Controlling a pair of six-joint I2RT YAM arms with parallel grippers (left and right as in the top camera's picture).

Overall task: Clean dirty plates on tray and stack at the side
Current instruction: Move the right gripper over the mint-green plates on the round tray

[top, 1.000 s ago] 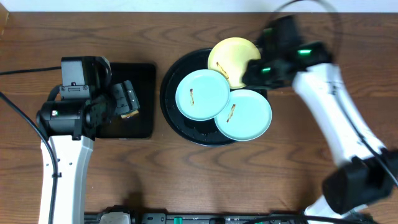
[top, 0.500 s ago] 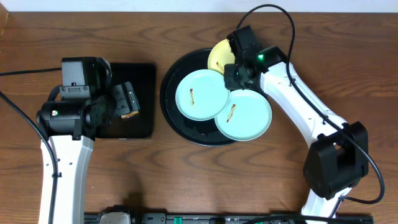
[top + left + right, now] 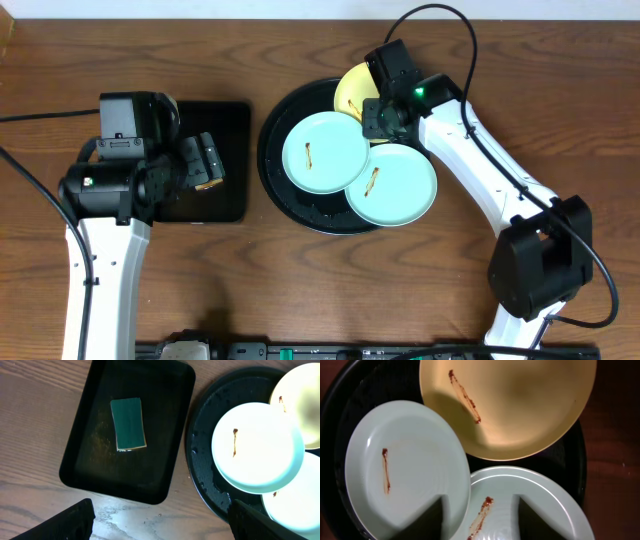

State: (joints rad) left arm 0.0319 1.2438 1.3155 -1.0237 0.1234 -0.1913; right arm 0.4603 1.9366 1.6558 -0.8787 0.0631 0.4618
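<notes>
The round black tray holds three plates. A mint-blue plate with a brown smear overlaps a second smeared mint-blue plate and the yellow plate. My right gripper hovers over where the plates meet, open and empty. In the right wrist view its fingers straddle the lower mint plate, below the smeared yellow plate and beside the left mint plate. My left gripper is open and empty above the rectangular tray; its fingers frame bare wood.
A smaller rectangular black tray left of the round tray holds a green sponge. Dark wood tabletop lies in front of and right of the trays. A cable loops over the back right.
My right arm swung left from the round tray's right edge to above the plates, then nearly stopped. The left arm and the plates have not moved.
</notes>
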